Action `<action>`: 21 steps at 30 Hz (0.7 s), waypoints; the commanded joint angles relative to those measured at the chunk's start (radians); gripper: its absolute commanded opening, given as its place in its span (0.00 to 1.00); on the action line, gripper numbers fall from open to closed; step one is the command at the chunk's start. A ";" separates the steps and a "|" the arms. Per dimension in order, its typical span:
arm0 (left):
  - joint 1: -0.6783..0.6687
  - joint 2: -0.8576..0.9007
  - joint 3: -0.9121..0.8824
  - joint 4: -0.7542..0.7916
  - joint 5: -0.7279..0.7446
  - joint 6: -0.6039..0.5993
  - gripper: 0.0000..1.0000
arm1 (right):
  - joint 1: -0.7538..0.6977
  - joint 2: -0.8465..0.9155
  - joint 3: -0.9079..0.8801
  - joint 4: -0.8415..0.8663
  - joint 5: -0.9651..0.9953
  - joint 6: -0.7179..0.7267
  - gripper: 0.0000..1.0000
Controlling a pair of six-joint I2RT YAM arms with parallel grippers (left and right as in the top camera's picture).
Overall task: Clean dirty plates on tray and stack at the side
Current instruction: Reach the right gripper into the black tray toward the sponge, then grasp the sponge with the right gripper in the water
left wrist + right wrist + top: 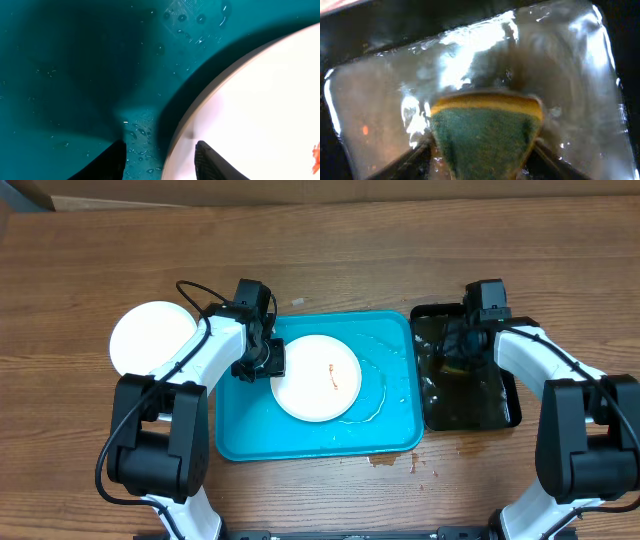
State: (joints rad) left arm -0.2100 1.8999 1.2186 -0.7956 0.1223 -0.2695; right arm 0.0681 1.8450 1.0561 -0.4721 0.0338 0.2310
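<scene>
The left end effector (160, 146) is spread across the rim of the smeared plate (316, 377) in the tray (300, 440), likely to steady it. The right end effector (482, 155) clenches a sponge (485, 125) in the black tray (490, 402), probably to wet it. A clean plate (152, 338) lies aside on the table (400, 270).

The only furniture in view was a wooden table (400, 260). Its top was a warm brown, and long grain lines ran across it from left to right. Behind its far edge lay a paler tan strip (300, 188); what it was could not be told. At the far left corner there was a small dark patch (12, 190). Near the front edge, a few small brown spots (395, 461) marked the wood. The light was even, and the shadows on the wood were short and soft.
</scene>
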 commanded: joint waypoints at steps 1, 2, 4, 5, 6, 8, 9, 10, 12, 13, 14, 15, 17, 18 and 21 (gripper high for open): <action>-0.008 -0.007 -0.006 0.000 -0.007 0.008 0.46 | 0.000 0.014 -0.009 0.019 0.011 -0.002 0.40; -0.008 -0.007 -0.006 0.000 -0.007 0.008 0.46 | 0.000 0.014 -0.009 0.023 0.011 -0.002 0.38; -0.008 -0.007 -0.006 0.000 -0.007 0.008 0.47 | 0.000 0.014 -0.009 0.035 0.012 -0.002 0.61; -0.008 -0.007 -0.006 0.000 -0.007 0.008 0.47 | 0.000 0.014 -0.009 0.042 0.018 -0.002 0.70; -0.008 -0.007 -0.006 0.000 -0.007 0.008 0.46 | 0.000 0.014 -0.009 0.047 0.021 -0.002 0.71; -0.008 -0.007 -0.006 0.000 -0.007 0.008 0.46 | 0.000 0.014 -0.009 0.056 0.032 -0.002 0.61; -0.008 -0.007 -0.006 0.000 -0.007 0.008 0.46 | 0.000 0.014 -0.009 0.059 0.036 -0.002 0.52; -0.008 -0.007 -0.006 0.000 -0.007 0.008 0.47 | 0.000 0.014 -0.009 0.060 0.037 -0.002 0.47; -0.008 -0.007 -0.006 0.000 -0.007 0.008 0.46 | 0.000 0.014 -0.009 0.068 0.037 -0.002 0.66; -0.008 -0.007 -0.006 0.000 -0.007 0.008 0.46 | 0.000 0.014 -0.009 0.071 0.037 -0.002 0.74; -0.008 -0.007 -0.006 0.000 -0.007 0.008 0.46 | 0.000 0.014 -0.009 0.074 0.037 -0.002 0.77; -0.008 -0.007 -0.006 0.000 -0.007 0.008 0.46 | 0.000 0.014 -0.009 0.076 0.037 -0.002 0.78; -0.008 -0.007 -0.006 0.000 -0.007 0.008 0.47 | 0.000 0.014 -0.009 0.078 0.037 -0.002 0.74; -0.008 -0.007 -0.006 0.000 -0.007 0.008 0.47 | 0.000 0.014 -0.009 0.078 0.037 -0.002 0.73; -0.008 -0.007 -0.006 0.001 -0.007 0.008 0.46 | 0.000 0.014 -0.009 0.082 0.037 -0.002 0.74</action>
State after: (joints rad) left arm -0.2100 1.8999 1.2186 -0.7956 0.1223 -0.2695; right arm 0.0681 1.8507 1.0527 -0.4007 0.0593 0.2314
